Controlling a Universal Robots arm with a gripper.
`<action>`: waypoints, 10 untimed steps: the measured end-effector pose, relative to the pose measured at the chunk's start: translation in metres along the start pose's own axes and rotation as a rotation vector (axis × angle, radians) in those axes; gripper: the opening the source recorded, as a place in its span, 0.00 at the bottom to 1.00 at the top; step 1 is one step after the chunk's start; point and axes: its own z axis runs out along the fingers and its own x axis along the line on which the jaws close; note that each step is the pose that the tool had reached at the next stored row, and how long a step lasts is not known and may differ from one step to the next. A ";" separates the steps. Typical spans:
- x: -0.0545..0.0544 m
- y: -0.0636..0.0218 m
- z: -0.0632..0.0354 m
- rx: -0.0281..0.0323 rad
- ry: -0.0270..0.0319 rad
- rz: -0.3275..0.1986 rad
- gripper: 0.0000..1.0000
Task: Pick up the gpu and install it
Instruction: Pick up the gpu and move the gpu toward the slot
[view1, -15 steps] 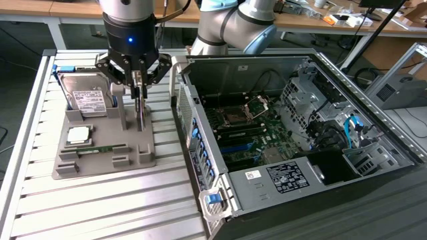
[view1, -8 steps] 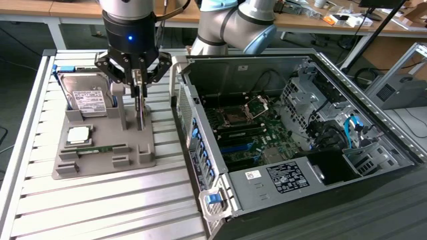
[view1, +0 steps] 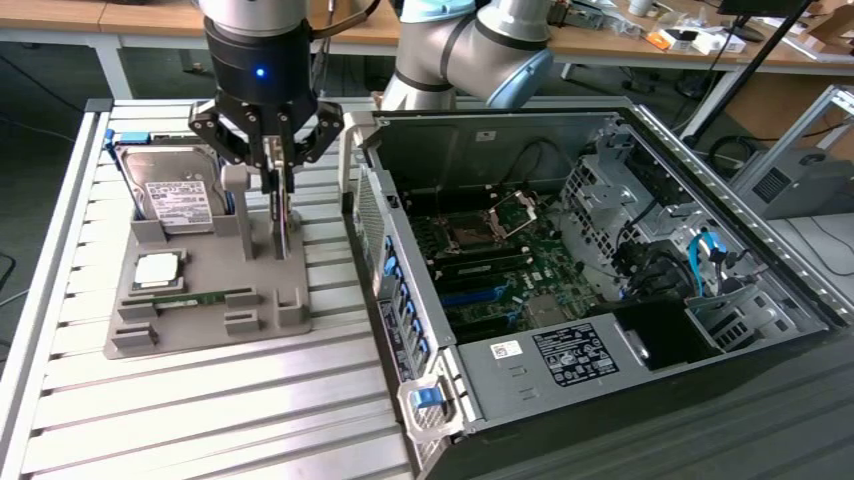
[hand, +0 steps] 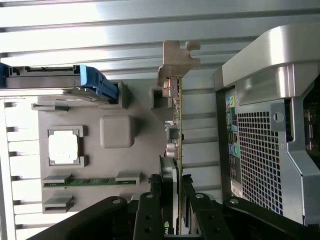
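Claw (hand: 173, 184) clamped on gpu (hand: 176, 129), card on edge, long axis alongside computer case (hand: 260, 150) wall

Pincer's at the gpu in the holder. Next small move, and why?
Probably a short straight lift. The pincer looks shut on the gpu, which stands edge-on, seated in the grey holder, with the open PC case close beside it. Moving sideways first would likely bind it in its slots.
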 end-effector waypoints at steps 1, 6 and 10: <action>0.000 0.0000 -0.0004 -0.0002 0.0001 0.000 0.27; 0.000 0.0001 -0.0019 -0.0012 0.0002 0.000 0.27; 0.000 0.0002 -0.0032 -0.0024 0.0003 0.000 0.27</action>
